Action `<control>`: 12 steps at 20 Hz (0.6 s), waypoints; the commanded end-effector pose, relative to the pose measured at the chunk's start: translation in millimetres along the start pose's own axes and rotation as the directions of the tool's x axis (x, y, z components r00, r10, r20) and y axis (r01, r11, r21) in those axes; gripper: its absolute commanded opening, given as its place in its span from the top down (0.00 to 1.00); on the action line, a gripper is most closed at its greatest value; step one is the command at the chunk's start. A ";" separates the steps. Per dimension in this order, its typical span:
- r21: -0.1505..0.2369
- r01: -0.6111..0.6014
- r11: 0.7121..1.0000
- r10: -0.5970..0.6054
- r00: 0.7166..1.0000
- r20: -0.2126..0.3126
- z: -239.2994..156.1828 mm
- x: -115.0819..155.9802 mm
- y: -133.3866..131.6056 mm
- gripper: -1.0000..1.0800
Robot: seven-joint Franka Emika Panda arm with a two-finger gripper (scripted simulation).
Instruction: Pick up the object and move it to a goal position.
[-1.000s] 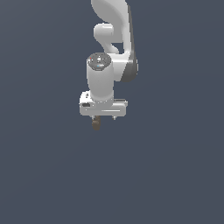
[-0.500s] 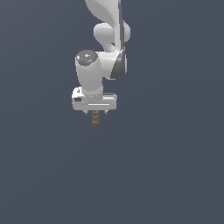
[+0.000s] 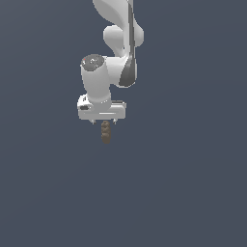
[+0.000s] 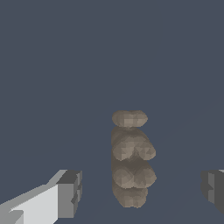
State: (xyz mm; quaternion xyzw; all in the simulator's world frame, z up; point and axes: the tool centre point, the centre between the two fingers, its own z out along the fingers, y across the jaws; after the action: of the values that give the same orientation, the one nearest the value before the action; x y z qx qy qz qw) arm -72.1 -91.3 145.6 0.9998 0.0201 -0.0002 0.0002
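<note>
The white two-fingered claw [image 3: 103, 121] at the end of the single white jointed robot arm [image 3: 118, 46] is standing released. In the wrist view the claw [image 4: 141, 189] is showing its two grey-tipped fingers [image 4: 68, 194] spread far apart, one on each side of the picture. Neither is touching anything, and plain gaps are lying between each finger and the lump in the middle.

One small dull-brown elongated bumpy lump [image 3: 105, 132] is the only loose thing in view. In the exterior view it is sitting just under the claw's wide white body, between the two short finger tips and reaching a little beyond them. Its long axis is running away from the claw. In the wrist view the lump [image 4: 130, 159] is appearing as a stack of four rounded bulges. The farthest bulge is flatter and set slightly apart from the other three, and the nearest is lying in line with the fingers.

The lump is narrower than the opening between the fingers and is sitting roughly midway in it, a little nearer the lighter finger at the picture's left.

A flat dark blue-grey ground [image 3: 193, 193] is filling everything else in both views. It is not possible to tell whether the lump is resting on it.
</note>
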 end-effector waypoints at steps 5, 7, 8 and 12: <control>0.000 0.001 1.000 -0.001 1.000 0.000 15.3 -0.9 -0.1 0.04; 0.000 0.001 1.000 -0.001 1.000 0.000 25.7 -1.6 0.1 0.04; 0.000 0.002 1.000 -0.002 1.000 0.000 30.8 -1.8 -0.1 0.04; 0.000 0.002 1.000 -0.002 1.000 0.000 45.3 -2.0 0.1 0.04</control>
State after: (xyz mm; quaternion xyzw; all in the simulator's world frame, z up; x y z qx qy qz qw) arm -74.3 -91.5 105.3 0.9998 0.0210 -0.0006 0.0000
